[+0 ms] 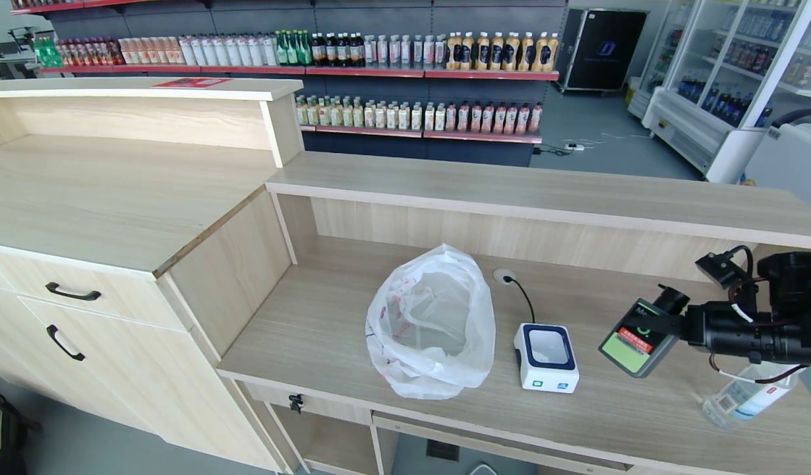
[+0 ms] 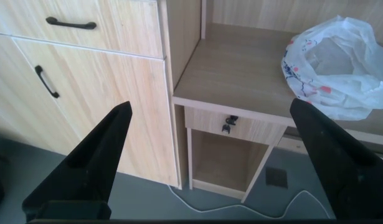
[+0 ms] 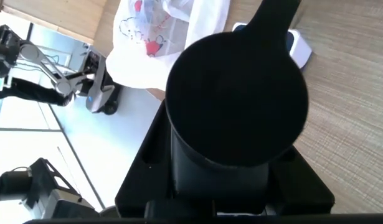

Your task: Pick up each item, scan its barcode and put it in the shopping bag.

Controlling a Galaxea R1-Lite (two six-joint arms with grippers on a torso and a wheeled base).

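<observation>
Our right pincer [image 1: 669,323] is closed on a boxy grey item [image 1: 636,340] with a green and red label, and carries it clear of the counter [image 1: 313,323], tilted, with the label facing up and away from the wrist. In the right wrist view the item's black round end [image 3: 238,106] sits right in front of the camera, with a dark, narrow piece sticking out from it. Ahead of this pincer and lower down, the white scanner [image 1: 546,356] stands on the counter, its window facing up and its cable running to a hole [image 1: 504,276] in the counter top. Just beyond the scanner, farther from the pincer, the white shopping bag [image 1: 432,323] stands with its mouth open; we cannot tell whether anything lies inside. Behind the pincer, under the wrist, a clear water bottle [image 1: 742,396] lies on its side on the counter. Our left pincer [image 2: 210,106] is spread wide and holds nothing; its fingers [image 2: 91,162] hang off the counter's front edge, with the cabinet drawers [image 2: 73,50] to one side of it and the bag beyond the other finger.
</observation>
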